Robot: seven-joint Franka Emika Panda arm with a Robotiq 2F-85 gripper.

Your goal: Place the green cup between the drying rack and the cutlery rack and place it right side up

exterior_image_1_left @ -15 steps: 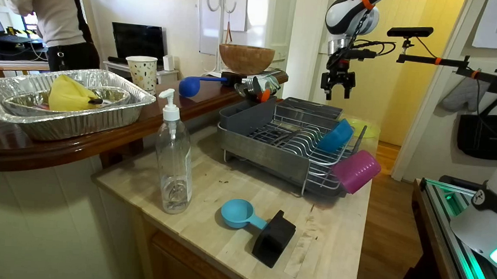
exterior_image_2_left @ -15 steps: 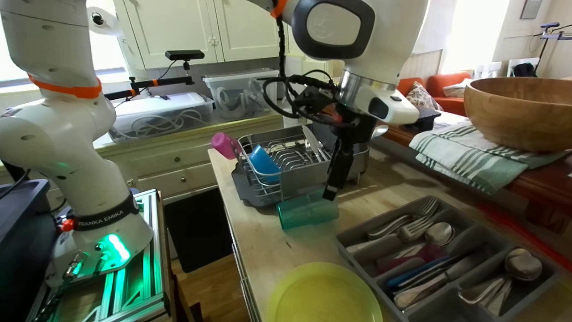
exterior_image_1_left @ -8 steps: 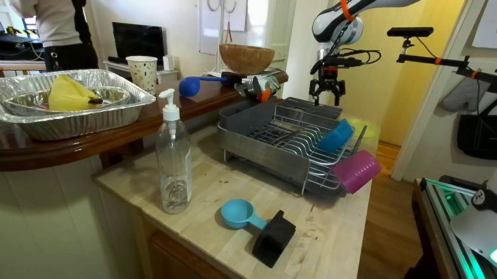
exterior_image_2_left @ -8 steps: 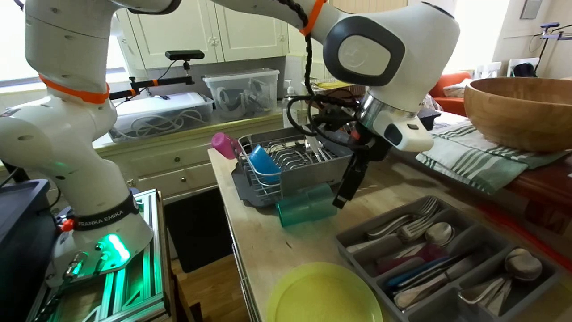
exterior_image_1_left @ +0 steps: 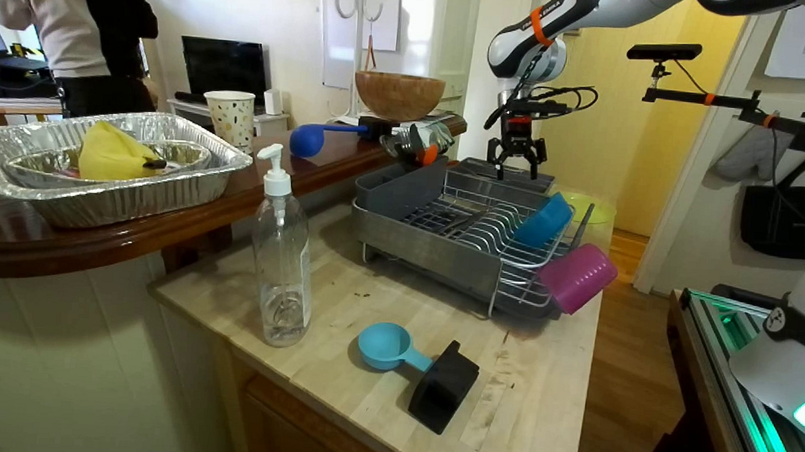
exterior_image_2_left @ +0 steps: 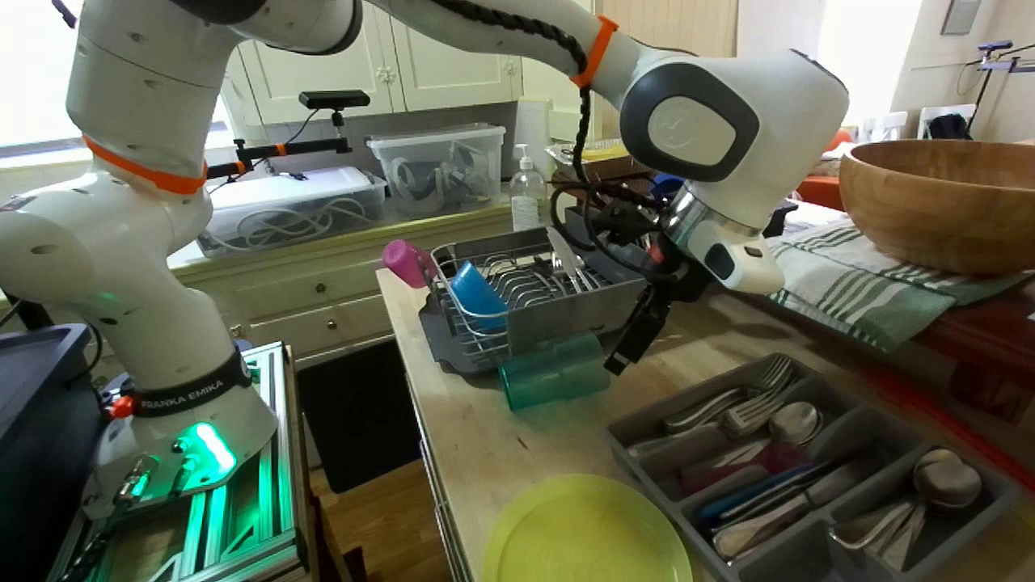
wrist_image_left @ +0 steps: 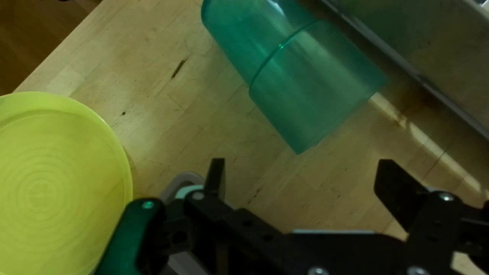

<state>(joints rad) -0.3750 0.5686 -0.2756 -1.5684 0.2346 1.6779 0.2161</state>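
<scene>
While my Robotiq gripper [wrist_image_left: 301, 168] holds nothing, jaws spread wide, I judge the sideways teal plastic tumbler [wrist_image_left: 296, 86] liable to roll if nudged off-centre.

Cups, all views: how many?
4: green cup lying beside the drying rack; magenta cup at the rack's end; blue cup in the rack; speckled cup on the raised counter. Others may be hidden.

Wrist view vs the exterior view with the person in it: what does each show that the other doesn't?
Wrist only: the green cup, lying on its side on the worktop.

Exterior only, among others: the person, pump bottle, light blue scoop, magenta cup, blue cup.

Both: the drying rack (wrist: part of its side only), yellow-green plate, worktop, and gripper, open.
</scene>
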